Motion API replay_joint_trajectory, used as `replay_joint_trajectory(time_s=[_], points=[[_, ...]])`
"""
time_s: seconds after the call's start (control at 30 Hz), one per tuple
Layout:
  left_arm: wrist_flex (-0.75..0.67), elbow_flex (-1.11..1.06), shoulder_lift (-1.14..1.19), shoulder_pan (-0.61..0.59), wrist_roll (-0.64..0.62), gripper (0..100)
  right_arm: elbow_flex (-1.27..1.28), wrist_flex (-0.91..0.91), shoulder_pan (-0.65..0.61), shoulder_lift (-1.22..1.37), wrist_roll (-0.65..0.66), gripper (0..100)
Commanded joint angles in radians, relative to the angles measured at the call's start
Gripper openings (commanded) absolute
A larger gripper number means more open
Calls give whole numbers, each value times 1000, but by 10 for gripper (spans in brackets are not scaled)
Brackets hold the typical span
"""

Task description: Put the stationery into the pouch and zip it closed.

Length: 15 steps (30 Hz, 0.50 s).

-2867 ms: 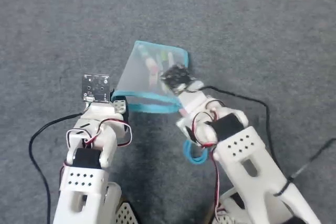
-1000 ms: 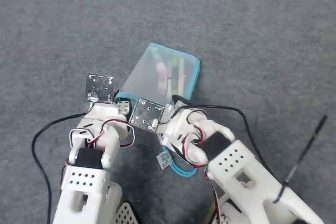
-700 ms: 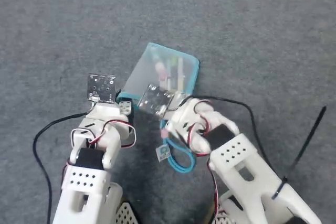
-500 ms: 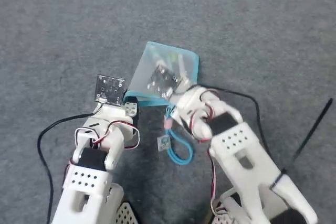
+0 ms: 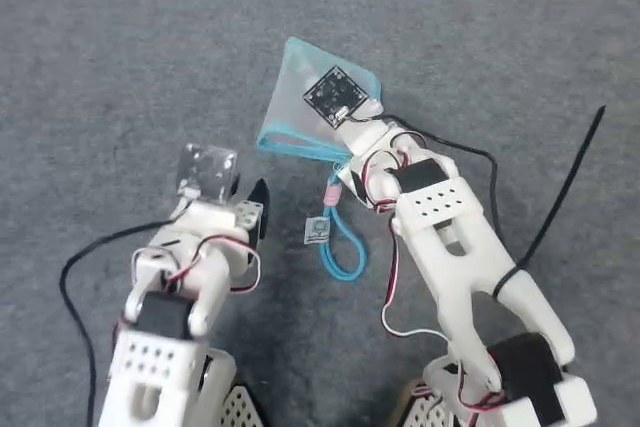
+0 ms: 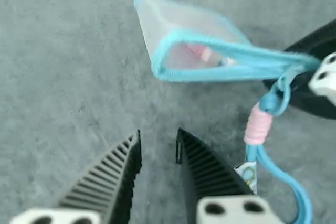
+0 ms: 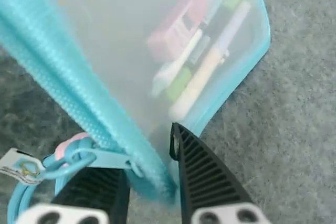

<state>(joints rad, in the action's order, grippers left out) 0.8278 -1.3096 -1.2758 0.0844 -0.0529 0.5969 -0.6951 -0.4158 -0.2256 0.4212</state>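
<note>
Your left gripper (image 6: pixel 157 142) has let go, jaws slightly apart and empty; the pouch (image 6: pixel 194 30) lies just ahead, zip edge crosswise, your right gripper (image 7: pixel 149 179) clamping its end.

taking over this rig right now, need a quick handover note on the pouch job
Left gripper: open and empty, low over the grey mat, just short of the pouch.
Right gripper: shut on the pouch at the puller end of the zipper, next to the blue loop strap.
Done: the stationery is inside, but the zipper is still open.
Left: zip the pouch closed, then probably let go.
</note>
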Motion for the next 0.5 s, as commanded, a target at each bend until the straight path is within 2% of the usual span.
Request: replay_joint_trajectory(time_s=[0.0,0.1,0.27,0.47], points=[[72,13,-244,17,43,109,-37,-7,31,-12,-58,6],[46,-77,-328,57,78,127,-51,-39,13,-38,-74,6],[46,-124,-298,160,80,246,-52,-143,-28,-168,-81,6],[-15,-136,-193,241,80,236,-32,-255,-99,-318,-117,6]])
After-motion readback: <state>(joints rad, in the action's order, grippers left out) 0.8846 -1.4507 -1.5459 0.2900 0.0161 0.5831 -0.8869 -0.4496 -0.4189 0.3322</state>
